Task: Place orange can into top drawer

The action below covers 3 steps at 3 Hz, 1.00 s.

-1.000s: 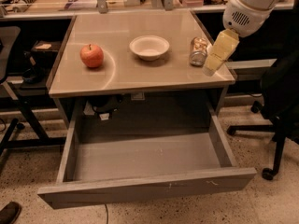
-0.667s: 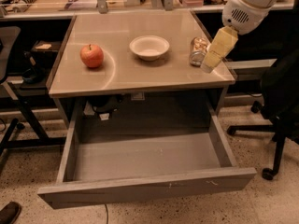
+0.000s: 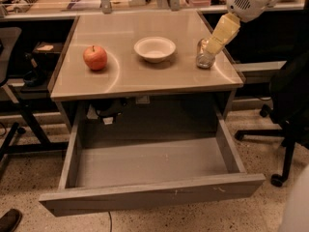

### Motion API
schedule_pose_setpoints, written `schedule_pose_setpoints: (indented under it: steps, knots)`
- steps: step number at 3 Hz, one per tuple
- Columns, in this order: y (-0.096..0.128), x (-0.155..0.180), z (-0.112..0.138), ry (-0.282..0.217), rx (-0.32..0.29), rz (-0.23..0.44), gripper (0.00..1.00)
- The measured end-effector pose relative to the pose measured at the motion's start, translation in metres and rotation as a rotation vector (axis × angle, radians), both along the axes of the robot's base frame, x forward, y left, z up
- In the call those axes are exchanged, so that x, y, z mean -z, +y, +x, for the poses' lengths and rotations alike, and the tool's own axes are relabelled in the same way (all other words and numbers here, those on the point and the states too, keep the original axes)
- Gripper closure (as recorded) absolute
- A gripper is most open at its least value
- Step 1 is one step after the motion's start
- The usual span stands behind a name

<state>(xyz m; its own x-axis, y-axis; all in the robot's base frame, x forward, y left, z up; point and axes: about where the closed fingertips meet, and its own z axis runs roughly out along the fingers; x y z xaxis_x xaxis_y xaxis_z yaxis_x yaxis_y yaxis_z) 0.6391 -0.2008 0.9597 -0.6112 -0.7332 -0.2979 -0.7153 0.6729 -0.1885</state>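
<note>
The orange can (image 3: pixel 204 57) lies on its side on the table top (image 3: pixel 145 79) near its right edge, with its silver lower end showing. My gripper (image 3: pixel 216 46), yellowish, reaches down from the upper right and sits right at the can's upper right side, hiding part of it. I cannot tell whether it touches the can. The top drawer (image 3: pixel 154 197) is pulled wide open below the table's front edge, and its grey inside is bare.
A red apple (image 3: pixel 95 57) sits on the left of the table and a white bowl (image 3: pixel 154 49) in the middle. A black office chair (image 3: pixel 289 100) stands to the right of the drawer. Another chair's legs are at the left.
My gripper has moved a little up and back, staying at the can's right side. The can, apple, bowl and drawer stay where they were.
</note>
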Motion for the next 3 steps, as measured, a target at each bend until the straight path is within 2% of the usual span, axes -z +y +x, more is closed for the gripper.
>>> schedule_pose_setpoints:
  steps: [1,2,3]
  knots:
    - [-0.005,0.003,0.019,0.007,0.054,-0.027,0.00]
    - [-0.004,0.004,0.022,-0.004,0.052,-0.022,0.00]
    - [-0.007,0.009,0.035,-0.009,0.101,0.032,0.00]
